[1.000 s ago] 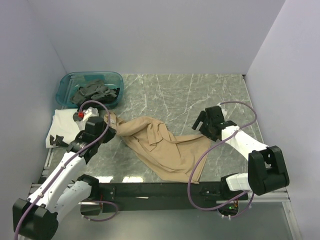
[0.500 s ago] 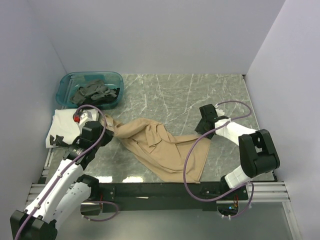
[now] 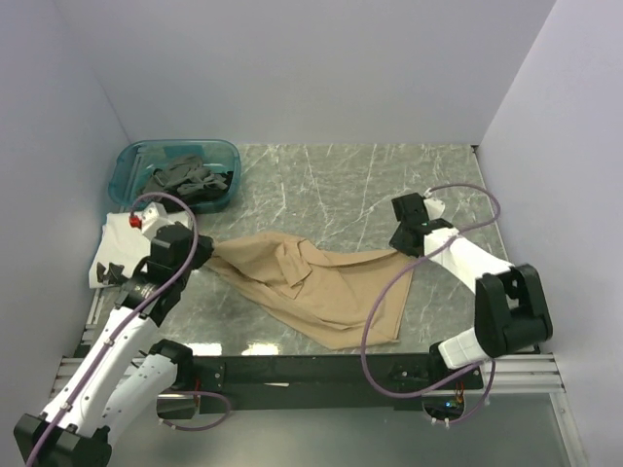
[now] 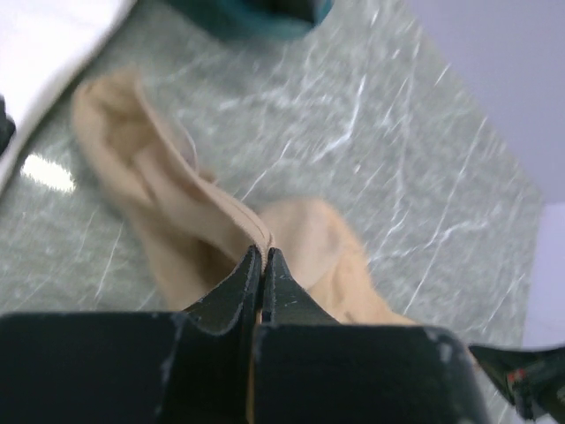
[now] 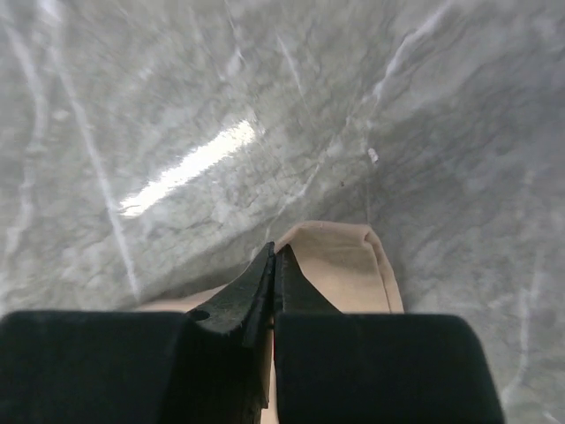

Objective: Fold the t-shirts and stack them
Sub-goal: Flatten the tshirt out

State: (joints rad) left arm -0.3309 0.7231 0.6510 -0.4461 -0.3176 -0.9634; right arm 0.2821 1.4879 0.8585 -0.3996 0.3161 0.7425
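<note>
Left fingers: clamped on tan cotton t-shirt, end nearest teal plastic tub;
Right fingers: clamped on its far corner;
Progress: early — unfolded, unstacked

The grey marbled desk carries a tan t-shirt stretched across its middle. A teal bin sits far-left, with a white garment just beside it.

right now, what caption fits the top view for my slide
Left pincer and right pincer hold a tan shirt stretched over the table
</note>
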